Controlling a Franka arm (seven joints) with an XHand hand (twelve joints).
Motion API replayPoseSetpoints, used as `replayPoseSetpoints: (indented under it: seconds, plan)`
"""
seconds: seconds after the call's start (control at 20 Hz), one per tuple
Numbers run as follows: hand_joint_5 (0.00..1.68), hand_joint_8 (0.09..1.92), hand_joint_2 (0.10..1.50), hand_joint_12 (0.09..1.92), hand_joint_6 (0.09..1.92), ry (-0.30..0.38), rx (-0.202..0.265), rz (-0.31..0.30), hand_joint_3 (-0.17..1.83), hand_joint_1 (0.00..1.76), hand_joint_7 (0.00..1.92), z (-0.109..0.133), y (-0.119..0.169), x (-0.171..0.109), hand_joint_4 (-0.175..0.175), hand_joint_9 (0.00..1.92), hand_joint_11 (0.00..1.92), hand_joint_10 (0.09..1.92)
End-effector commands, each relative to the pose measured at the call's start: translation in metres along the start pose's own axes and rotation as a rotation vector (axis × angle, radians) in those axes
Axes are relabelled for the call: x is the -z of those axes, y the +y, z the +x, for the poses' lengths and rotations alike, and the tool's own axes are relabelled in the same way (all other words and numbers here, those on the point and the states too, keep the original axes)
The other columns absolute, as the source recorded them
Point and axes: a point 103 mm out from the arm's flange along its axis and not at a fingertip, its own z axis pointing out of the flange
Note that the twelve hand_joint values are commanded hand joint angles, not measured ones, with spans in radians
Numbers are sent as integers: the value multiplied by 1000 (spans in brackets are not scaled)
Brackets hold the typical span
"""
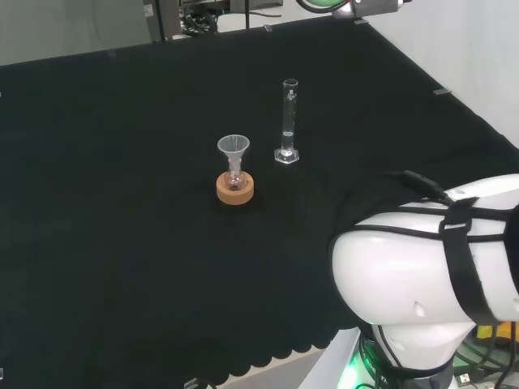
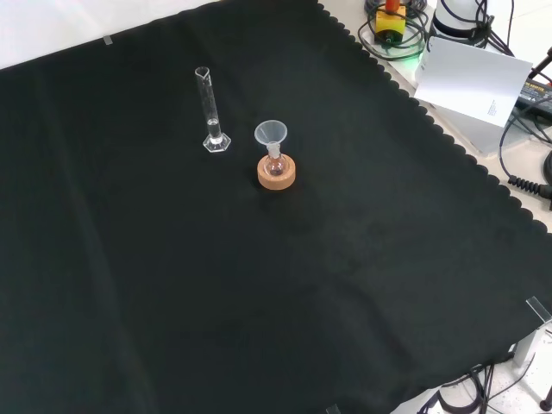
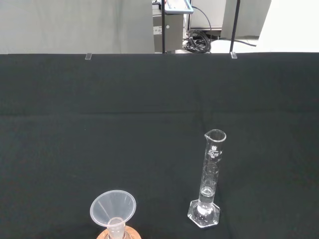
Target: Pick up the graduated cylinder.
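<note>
Seeing graduated cylinder [image 3: 209, 185] upright ahead of wrist camera, funnelled flask [image 3: 113, 214] on cork ring [image 1: 235, 189] just beside. We cannot tell hand's finger state. Risk: tall narrow cylinder tips, or approach clips funnel.

A glossy white rounded arm link [image 1: 422, 275] carries black straps and black cable.

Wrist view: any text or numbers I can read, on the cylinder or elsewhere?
Graduated cylinder: white print and scale marks below the spout, too small to read.
White sheet beside the cloth, front view: small dark print, too small to read.
Funnel: none seen.
</note>
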Motion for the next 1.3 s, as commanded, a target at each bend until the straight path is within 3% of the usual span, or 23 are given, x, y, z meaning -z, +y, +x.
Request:
replayPoseSetpoints:
  seconds: [0.05,0.25,0.8,1.3]
  plan:
    - [262,447,1383,1380,87,-34,5,12,77,6,0,13,-2,-3,-35,435,0,87]
    - [265,448,1382,1381,87,-25,-10,31,77,9,0,7,4,-11,-36,438,0,87]
    - [274,456,1378,1385,87,23,-86,49,74,18,0,-44,31,-49,-39,443,0,87]
    - [311,518,1341,1390,87,94,-80,13,56,127,62,-80,71,-99,-50,508,22,87]
